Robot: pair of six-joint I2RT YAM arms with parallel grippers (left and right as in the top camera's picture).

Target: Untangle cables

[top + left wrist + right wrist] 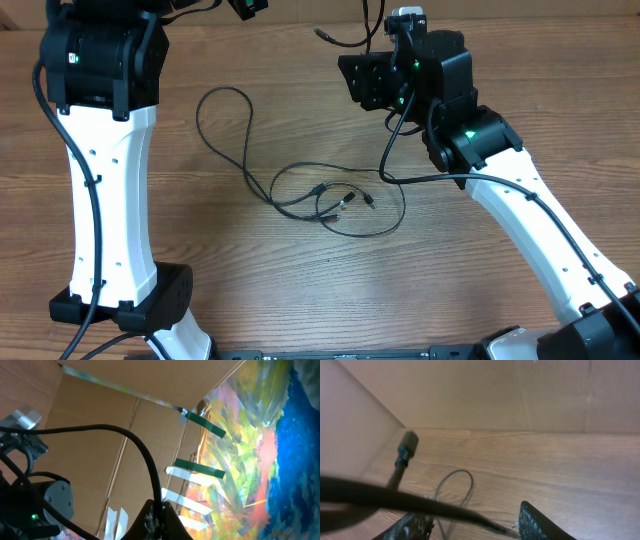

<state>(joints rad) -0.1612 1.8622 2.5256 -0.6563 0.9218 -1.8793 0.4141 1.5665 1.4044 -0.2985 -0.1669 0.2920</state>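
The thin black flexible cables (330, 200) lie loosely snarled in the middle of the brown wood-grain worktop (300, 290), between the two arms. One long loop reaches toward the far left corner. Several small plug ends sit close together where the strands cross.

The left hand (159, 510) is raised with its camera pointing sideways at brown cardboard walls (100, 425) and a brightly painted panel (260, 435). Its fingers are clenched together on a black cord (142, 452) that arcs up from their tips and off to the left.

The right hand (472, 527) hovers near the far edge of the worktop, right of the middle. It is released, with its black fingers (535, 522) well apart. A blurred dark strand (395, 500) crosses in front of them; I cannot tell whether it touches either one. A small blurred plug (407, 442) hangs beside that hand.
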